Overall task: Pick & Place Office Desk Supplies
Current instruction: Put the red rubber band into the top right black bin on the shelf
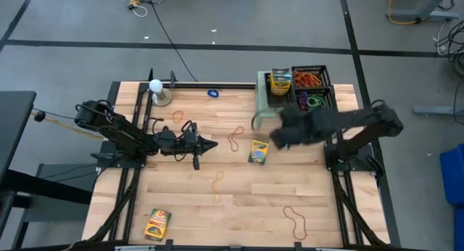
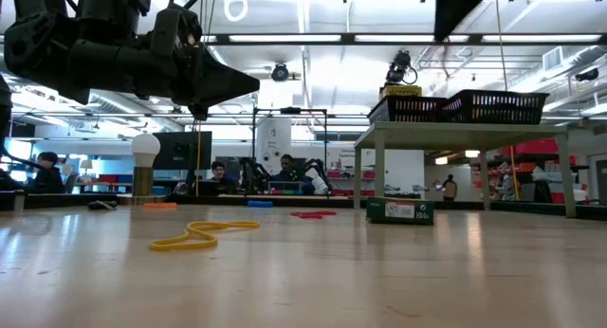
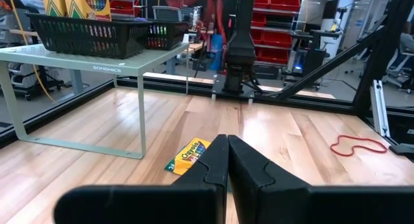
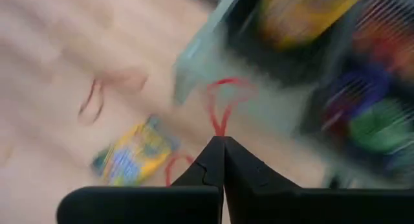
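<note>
A red rubber band (image 4: 222, 107) dangles from the closed tips of the right gripper (image 4: 220, 141), raised above the wooden table (image 1: 239, 200) beside the black baskets (image 1: 308, 86) on the pale green stand (image 3: 97, 72). The left gripper (image 1: 210, 144), shut and empty, hovers mid-table. A crayon box (image 1: 258, 151) lies below the right arm, another (image 1: 157, 223) near the front edge; people sit in the workshop behind.
</note>
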